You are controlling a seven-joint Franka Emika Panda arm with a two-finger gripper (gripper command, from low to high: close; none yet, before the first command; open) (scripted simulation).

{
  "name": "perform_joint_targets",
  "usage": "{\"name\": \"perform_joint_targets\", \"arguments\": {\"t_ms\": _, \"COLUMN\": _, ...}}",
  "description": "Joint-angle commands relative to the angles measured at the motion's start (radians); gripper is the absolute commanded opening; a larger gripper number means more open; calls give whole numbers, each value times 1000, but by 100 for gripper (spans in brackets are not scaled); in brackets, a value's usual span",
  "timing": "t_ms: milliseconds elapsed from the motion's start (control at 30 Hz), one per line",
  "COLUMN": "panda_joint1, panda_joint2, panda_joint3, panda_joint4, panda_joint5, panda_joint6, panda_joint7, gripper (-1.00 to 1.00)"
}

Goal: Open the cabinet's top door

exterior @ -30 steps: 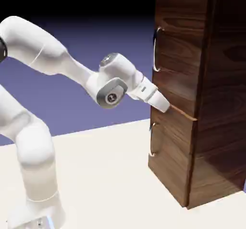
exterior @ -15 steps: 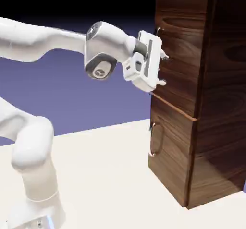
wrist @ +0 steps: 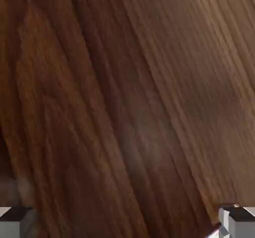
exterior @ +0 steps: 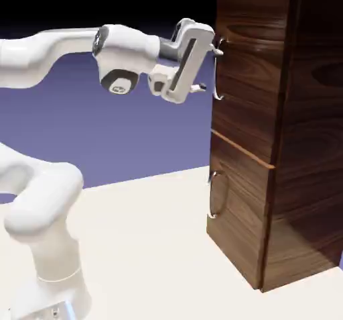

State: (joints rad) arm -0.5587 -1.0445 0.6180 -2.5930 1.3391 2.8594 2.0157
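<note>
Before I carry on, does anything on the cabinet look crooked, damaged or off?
Nothing stands out: the top door and lower door both look shut, and their curved handles, and, look attached. No damage shows; the back is hidden.

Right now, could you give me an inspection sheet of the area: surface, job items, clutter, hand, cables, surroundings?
Surface: pale table, no marks seen.
Job's things: cabinet upright; top door closed, its curved handle upright; lower door closed, with a smaller handle.
Clutter: nothing seen.
Hand: the hand is open, its fingers spread near the top handle, holding nothing; whether one touches the handle, I cannot tell.
Cables: nothing seen.
Surroundings: plain blue-violet backdrop, black above.
</note>
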Motion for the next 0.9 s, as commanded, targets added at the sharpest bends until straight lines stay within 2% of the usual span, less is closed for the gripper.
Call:
{"name": "perform_joint_targets", "arguments": {"t_ms": 0, "panda_joint1": -18, "panda_joint2": -15, "panda_joint3": 23, "panda_joint4": 4, "panda_joint5": 44, "panda_joint6": -4, "panda_joint7": 41, "gripper": 0}}
{"name": "perform_joint_targets", "arguments": {"t_ms": 433, "panda_joint1": -251, "panda_joint2": -206, "panda_joint3": 318, "panda_joint4": 53, "panda_joint5": 609, "panda_joint6": -58, "panda_joint7": 570, "gripper": 0}}
{"name": "perform_joint_targets", "arguments": {"t_ms": 533, "panda_joint1": -258, "panda_joint2": -253, "panda_joint3": 278, "panda_joint4": 25, "panda_joint5": 738, "panda_joint6": -53, "panda_joint7": 660, "gripper": 0}}
{"name": "perform_joint_targets", "arguments": {"t_ms": 600, "panda_joint1": -259, "panda_joint2": -263, "panda_joint3": 270, "panda_joint4": 20, "panda_joint5": 764, "panda_joint6": -52, "panda_joint7": 679, "gripper": 0}}
{"name": "perform_joint_targets", "arguments": {"t_ms": 767, "panda_joint1": -440, "panda_joint2": -213, "panda_joint3": 344, "panda_joint4": 135, "panda_joint5": 879, "panda_joint6": -114, "panda_joint7": 616, "gripper": 0}}
{"name": "perform_joint_targets", "arguments": {"t_ms": 800, "panda_joint1": -440, "panda_joint2": -213, "panda_joint3": 344, "panda_joint4": 135, "panda_joint5": 879, "panda_joint6": -114, "panda_joint7": 616, "gripper": -100}}
{"name": "perform_joint_targets", "arguments": {"t_ms": 867, "panda_joint1": -409, "panda_joint2": -220, "panda_joint3": 311, "panda_joint4": 101, "panda_joint5": 879, "panda_joint6": -157, "panda_joint7": 592, "gripper": -100}}
